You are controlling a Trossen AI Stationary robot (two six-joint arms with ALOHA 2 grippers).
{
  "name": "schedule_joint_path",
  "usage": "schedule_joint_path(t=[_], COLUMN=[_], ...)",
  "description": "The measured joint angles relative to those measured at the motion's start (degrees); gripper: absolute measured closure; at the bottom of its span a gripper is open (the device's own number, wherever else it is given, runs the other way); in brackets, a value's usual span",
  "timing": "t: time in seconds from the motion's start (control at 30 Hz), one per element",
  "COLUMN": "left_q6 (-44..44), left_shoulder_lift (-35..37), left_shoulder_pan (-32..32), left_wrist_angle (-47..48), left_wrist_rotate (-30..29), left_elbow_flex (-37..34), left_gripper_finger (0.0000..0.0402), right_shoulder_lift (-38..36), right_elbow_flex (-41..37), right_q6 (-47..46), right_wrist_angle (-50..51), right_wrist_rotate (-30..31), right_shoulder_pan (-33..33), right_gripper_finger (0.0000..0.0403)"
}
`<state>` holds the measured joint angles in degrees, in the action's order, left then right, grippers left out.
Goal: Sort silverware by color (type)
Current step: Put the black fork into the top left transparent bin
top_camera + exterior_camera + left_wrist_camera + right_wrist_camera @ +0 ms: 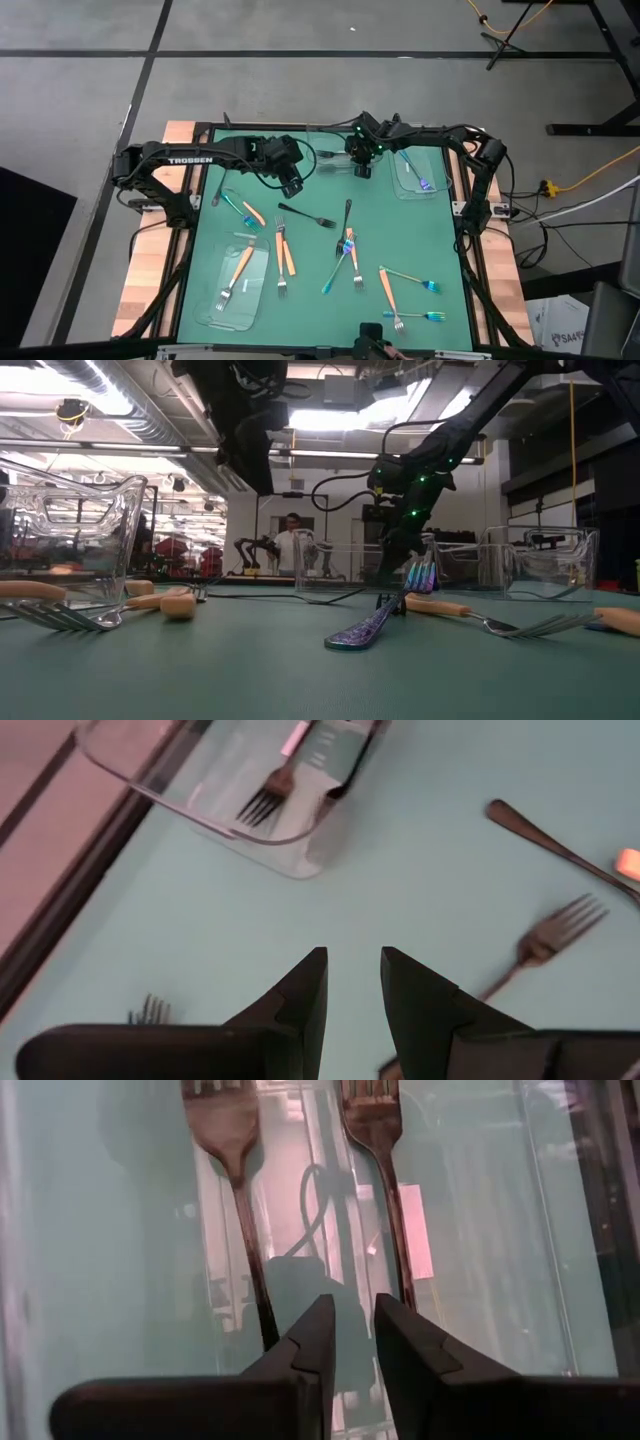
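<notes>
My right gripper [362,172] hangs open over the clear tray [332,160] at the table's far middle. Its fingertips [347,1302] are down inside the tray, with nothing between them. Two black forks [235,1150] [385,1150] lie side by side on the tray's floor. My left gripper [292,187] hovers open above the green mat, just left of that tray; nothing is between its fingers [352,955]. A black fork [306,215] and another black utensil [347,215] lie flat on the mat near it. Orange-handled forks [285,250] and iridescent forks [335,275] lie scattered toward the near edge. My right gripper has nothing between its fingers. The handle [402,1270] of one black fork runs down behind one fingertip [400,1325]; whether they touch, I cannot tell. That fork lies flat on the tray's floor.
A clear tray [408,182] at the far right holds an iridescent fork [425,183]. Another clear tray [215,305] at the near left holds an orange-handled fork [238,270]. Wooden boards [140,290] and a black frame border the mat.
</notes>
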<state>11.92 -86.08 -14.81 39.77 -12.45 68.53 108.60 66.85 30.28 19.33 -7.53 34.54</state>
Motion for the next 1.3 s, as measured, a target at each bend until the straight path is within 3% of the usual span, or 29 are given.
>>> schedule_joint_path(t=[0.37, 0.73, 1.03, 1.3], left_q6=[-0.1, -2.03, -2.05, -2.72], left_shoulder_lift=[0.0, -4.29, -9.59, -12.35], left_shoulder_pan=[0.26, 3.58, 6.42, 7.76], left_wrist_angle=[-0.5, -11.04, -12.54, -12.3], left_wrist_rotate=[4.68, 8.0, 7.87, 7.64], left_elbow_flex=[0.0, -0.02, -0.02, -0.02], left_gripper_finger=[0.0311, 0.0311, 0.0311, 0.0311], right_shoulder_lift=[-5.46, -16.16, -21.48, -24.05], right_elbow_flex=[-0.2, -0.17, -0.61, -9.5], right_q6=[0.2, -3.31, -7.13, -13.84], right_wrist_angle=[1.32, 14.49, 23.8, 24.44], right_wrist_rotate=[1.25, 0.43, 0.37, 0.18], right_shoulder_pan=[0.0, -1.26, -9.44, -16.87], right_gripper_finger=[0.0338, 0.0338, 0.0338, 0.0338])
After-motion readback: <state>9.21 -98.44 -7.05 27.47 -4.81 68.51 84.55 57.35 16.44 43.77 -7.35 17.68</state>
